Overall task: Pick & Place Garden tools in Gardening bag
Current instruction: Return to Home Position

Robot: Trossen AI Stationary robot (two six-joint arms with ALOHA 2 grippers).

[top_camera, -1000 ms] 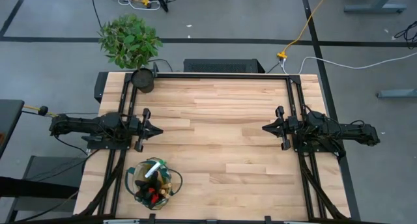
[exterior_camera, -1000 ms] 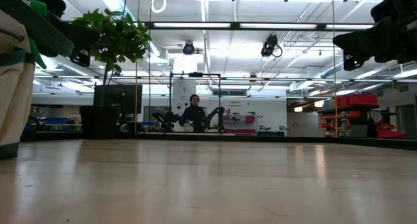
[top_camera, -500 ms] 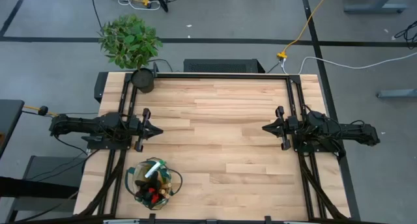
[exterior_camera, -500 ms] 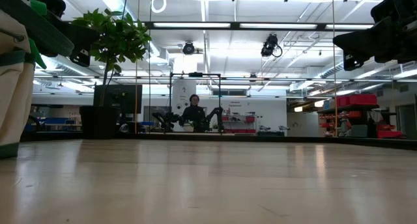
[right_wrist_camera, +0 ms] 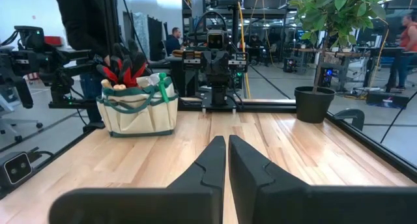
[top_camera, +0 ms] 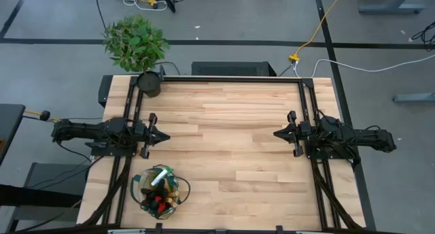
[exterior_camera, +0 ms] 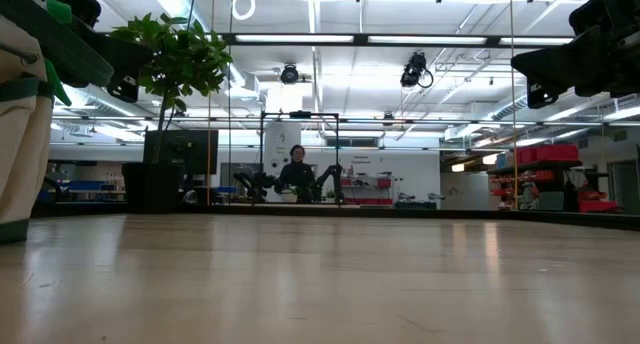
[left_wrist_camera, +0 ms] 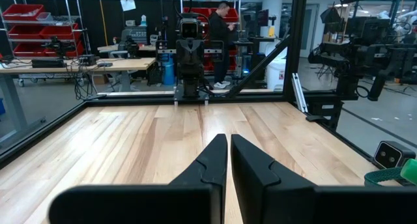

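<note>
The beige gardening bag (top_camera: 160,189) with green trim stands on the table near its near left corner. It holds the garden tools: a white and green spray bottle and a black glove with red (right_wrist_camera: 124,63) stick out of its top. The bag also shows in the right wrist view (right_wrist_camera: 137,108) and at the left edge of the low view (exterior_camera: 22,124). My left gripper (top_camera: 165,135) hovers shut at the table's left side, beyond the bag. My right gripper (top_camera: 277,134) hovers shut at the right side. Both are empty.
A black plant pot (top_camera: 149,84) stands at the table's far left corner, with a leafy plant (top_camera: 135,42) in it. Bare wooden tabletop (top_camera: 231,139) lies between the two grippers. A person (exterior_camera: 296,170) is in the room beyond the table.
</note>
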